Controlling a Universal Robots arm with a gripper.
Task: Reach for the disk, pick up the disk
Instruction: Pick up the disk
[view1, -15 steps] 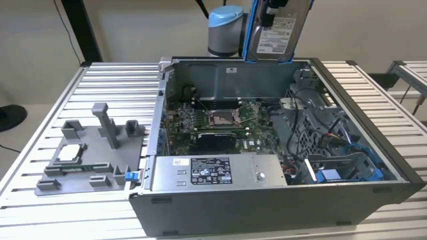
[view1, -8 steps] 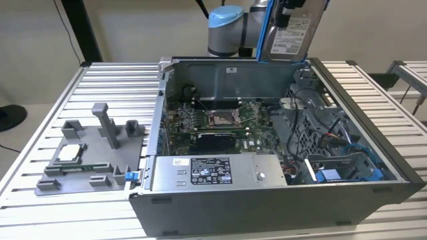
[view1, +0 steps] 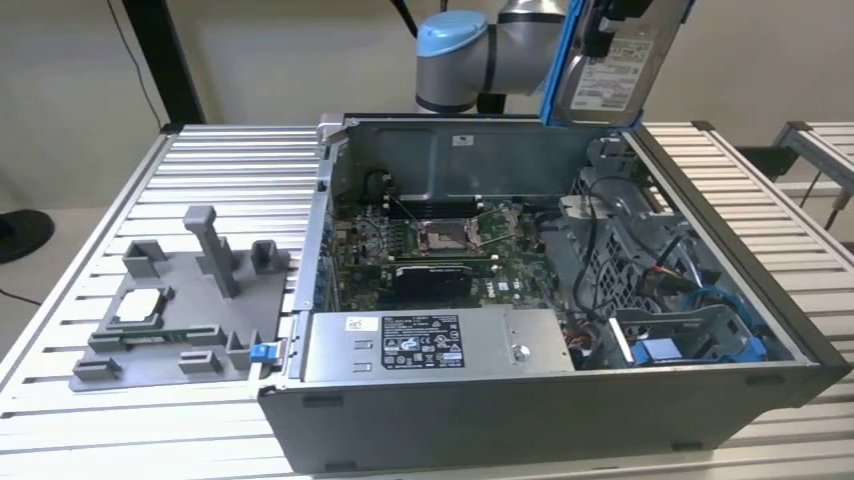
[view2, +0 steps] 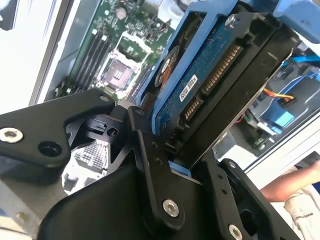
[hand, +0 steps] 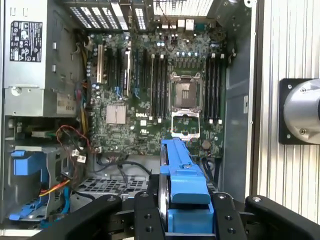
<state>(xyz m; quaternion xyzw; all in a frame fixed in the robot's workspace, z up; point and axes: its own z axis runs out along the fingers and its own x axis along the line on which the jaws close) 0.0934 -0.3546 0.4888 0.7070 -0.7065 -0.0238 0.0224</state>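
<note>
The disk (view1: 607, 70), a silver drive with a white label in a blue bracket, hangs upright above the back right corner of the open computer case. In both wrist views my gripper (hand: 182, 202) is shut on the disk (hand: 182, 175), with a black finger (hand: 147, 215) pressed against each flat side. The second wrist view shows the disk's (view2: 210, 85) blue circuit-board underside and connector between the fingers (view2: 150, 165). Below it lies the motherboard.
The open case (view1: 534, 400) holds a motherboard (view1: 441, 240), a power supply (view1: 427, 345), loose cables and a blue drive caddy (view1: 694, 335) at the front right. A grey fixture (view1: 174, 310) carrying a small chip (view1: 140, 308) sits at the exterior view's left. A person's arm (view2: 295, 187) is beside the case.
</note>
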